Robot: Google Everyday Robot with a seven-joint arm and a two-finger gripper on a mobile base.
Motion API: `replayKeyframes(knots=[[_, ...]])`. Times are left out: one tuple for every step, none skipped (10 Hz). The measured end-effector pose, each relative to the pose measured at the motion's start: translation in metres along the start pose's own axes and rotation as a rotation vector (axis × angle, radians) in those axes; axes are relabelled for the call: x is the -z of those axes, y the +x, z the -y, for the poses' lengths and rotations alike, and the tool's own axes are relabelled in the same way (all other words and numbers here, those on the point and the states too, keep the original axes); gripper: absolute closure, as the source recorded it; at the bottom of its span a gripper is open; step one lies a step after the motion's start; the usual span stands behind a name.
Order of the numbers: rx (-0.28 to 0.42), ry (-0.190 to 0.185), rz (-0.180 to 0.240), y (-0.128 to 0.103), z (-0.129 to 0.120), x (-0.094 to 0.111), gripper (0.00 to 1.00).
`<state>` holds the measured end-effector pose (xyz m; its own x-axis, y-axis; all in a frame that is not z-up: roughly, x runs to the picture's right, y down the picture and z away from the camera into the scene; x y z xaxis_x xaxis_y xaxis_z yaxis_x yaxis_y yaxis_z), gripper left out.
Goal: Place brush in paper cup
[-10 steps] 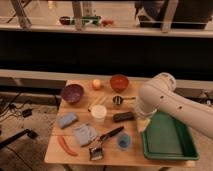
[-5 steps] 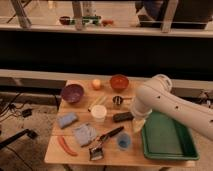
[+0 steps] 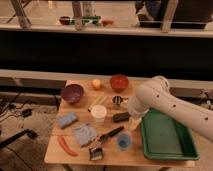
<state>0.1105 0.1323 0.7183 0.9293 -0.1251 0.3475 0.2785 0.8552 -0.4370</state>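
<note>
**Brush flat on the table, well below the gripper**

The wooden table (image 3: pixel 75 156) takes up the lower half of the camera view. The white arm (image 3: pixel 167 102) reaches in from the right edge of the view, bends above the table and points down between the green tray (image 3: pixel 167 150) and the middle of the tabletop. The tray sits on the right end of the table.

The gripper (image 3: pixel 134 124) hangs at the arm's lower end, well above the wood beside the tray's near-left corner. Whether it is wide or narrow cannot be told, but nothing can be seen in it.

A purple bowl (image 3: pixel 72 93) and a red-orange bowl (image 3: pixel 119 82) stand along the far side. The paper cup (image 3: pixel 98 114) stands upright near the centre, off to the left of the gripper and apart from it. A blue cloth (image 3: pixel 85 134) lies in front of the cup.

The brush (image 3: pixel 111 134) lies slanted on the table. The end of its black handle points up toward the gripper but is well below it. Its grey head rests down by the front edge, past the cloth's corner. The brush is outside the paper cup. A small blue cup (image 3: pixel 124 142) stands just beside the handle, below the gripper.
</note>
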Motion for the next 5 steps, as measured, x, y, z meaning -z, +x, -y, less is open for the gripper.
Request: replayKeyframes(knots=[[-0.003, -0.003, 0.014, -0.001, 0.003, -0.007, 0.20], [-0.009, -0.004, 0.022, 0.000, 0.005, -0.011, 0.20], [-0.014, -0.006, 0.031, 0.000, 0.007, -0.016, 0.20], [-0.022, -0.010, 0.041, -0.001, 0.010, -0.021, 0.20], [-0.028, -0.015, 0.049, -0.002, 0.012, -0.026, 0.20]])
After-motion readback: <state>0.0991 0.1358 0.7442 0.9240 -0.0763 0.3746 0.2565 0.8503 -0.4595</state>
